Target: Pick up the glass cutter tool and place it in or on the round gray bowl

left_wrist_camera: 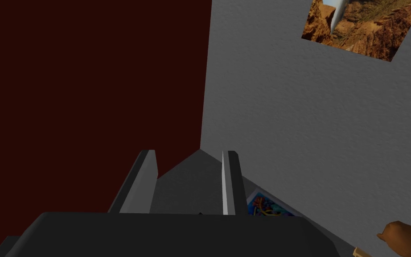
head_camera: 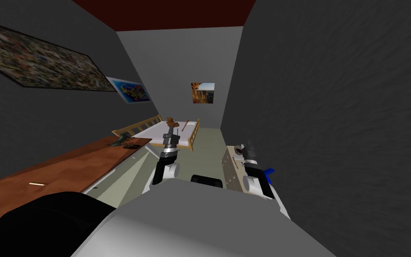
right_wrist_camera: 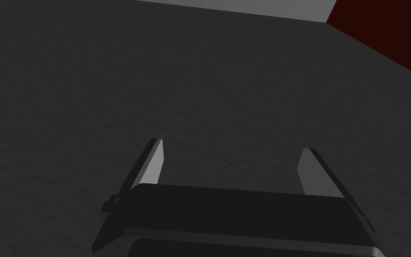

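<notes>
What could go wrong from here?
Right gripper is open and faces the dark wall; turning could scrape it. The slim pale thing on the counter, maybe the cutter, lies flat, so the left gripper may slip on it.

Counter (head_camera: pixel 66 165) left, bed (head_camera: pixel 155 134) ahead, dresser (head_camera: pixel 232 168) right
</notes>
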### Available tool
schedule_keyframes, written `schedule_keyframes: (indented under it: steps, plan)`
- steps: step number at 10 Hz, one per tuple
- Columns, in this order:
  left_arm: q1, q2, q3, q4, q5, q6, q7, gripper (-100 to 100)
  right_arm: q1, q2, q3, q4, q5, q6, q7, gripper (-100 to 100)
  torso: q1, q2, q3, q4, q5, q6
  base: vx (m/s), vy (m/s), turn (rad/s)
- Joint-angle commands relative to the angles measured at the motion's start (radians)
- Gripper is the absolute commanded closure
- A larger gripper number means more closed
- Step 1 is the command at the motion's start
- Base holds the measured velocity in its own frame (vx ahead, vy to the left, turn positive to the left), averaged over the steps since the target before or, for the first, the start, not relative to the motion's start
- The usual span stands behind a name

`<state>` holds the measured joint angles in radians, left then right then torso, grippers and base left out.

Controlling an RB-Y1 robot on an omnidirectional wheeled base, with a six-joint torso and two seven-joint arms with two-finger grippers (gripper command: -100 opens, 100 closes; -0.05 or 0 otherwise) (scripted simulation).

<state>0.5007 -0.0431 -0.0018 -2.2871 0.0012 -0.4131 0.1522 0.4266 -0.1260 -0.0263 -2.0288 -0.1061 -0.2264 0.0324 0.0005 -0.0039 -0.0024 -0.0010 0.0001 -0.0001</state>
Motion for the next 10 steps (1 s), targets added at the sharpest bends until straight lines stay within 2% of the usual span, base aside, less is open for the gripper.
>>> schedule_keyframes:
  steps: [1, 2, 3, 4, 5, 7, 8, 10]
  plan:
    - [0.000, 0.000, 0.000, 0.000, 0.000, 0.000, 0.000, 0, -0.021, -0.008, 0.005, 0.044, -0.027, 0.036, -0.019, -100, 0.000, 0.000, 0.000, 0.000, 0.000, 0.000, 0.045, 0.019, -0.087]
    - [0.000, 0.000, 0.000, 0.000, 0.000, 0.000, 0.000, 0, -0.040, -0.019, 0.006, 0.084, -0.053, 0.067, -0.038, -100, 0.000, 0.000, 0.000, 0.000, 0.000, 0.000, 0.074, 0.026, -0.138]
    - [0.000, 0.000, 0.000, 0.000, 0.000, 0.000, 0.000, 0, -0.040, -0.019, 0.006, 0.084, -0.053, 0.068, -0.038, -100, 0.001, -0.001, 0.000, 0.000, 0.000, 0.000, 0.055, 0.022, -0.042]
    - [0.000, 0.000, 0.000, 0.000, 0.000, 0.000, 0.000, 0, -0.060, -0.030, 0.007, 0.118, -0.081, 0.102, -0.059, -100, 0.000, 0.000, 0.000, 0.000, 0.000, 0.000, 0.051, 0.014, -0.072]
    - [0.000, 0.000, 0.000, 0.000, 0.000, 0.000, 0.000, 0, -0.060, -0.030, 0.007, 0.126, -0.081, 0.102, -0.059, -100, 0.000, 0.000, 0.000, 0.000, 0.000, 0.000, 0.043, 0.010, -0.041]
    - [0.000, 0.000, 0.000, 0.000, 0.000, 0.000, 0.000, 0, -0.102, -0.052, 0.009, 0.200, -0.138, 0.171, -0.102, -100, 0.000, 0.000, 0.000, 0.000, 0.000, 0.000, 0.066, 0.022, -0.125]
    - [0.000, 0.000, 0.000, 0.000, 0.000, 0.000, 0.000, 0, -0.102, -0.052, 0.009, 0.215, -0.138, 0.173, -0.102, -100, 0.001, -0.001, -0.001, 0.000, 0.000, 0.000, 0.065, 0.027, -0.035]
    - [0.000, 0.000, 0.000, 0.000, 0.000, 0.000, 0.000, 0, -0.146, -0.073, 0.011, 0.290, -0.198, 0.238, -0.146, -100, 0.000, -0.001, 0.000, 0.000, 0.000, 0.000, 0.071, 0.022, -0.104]
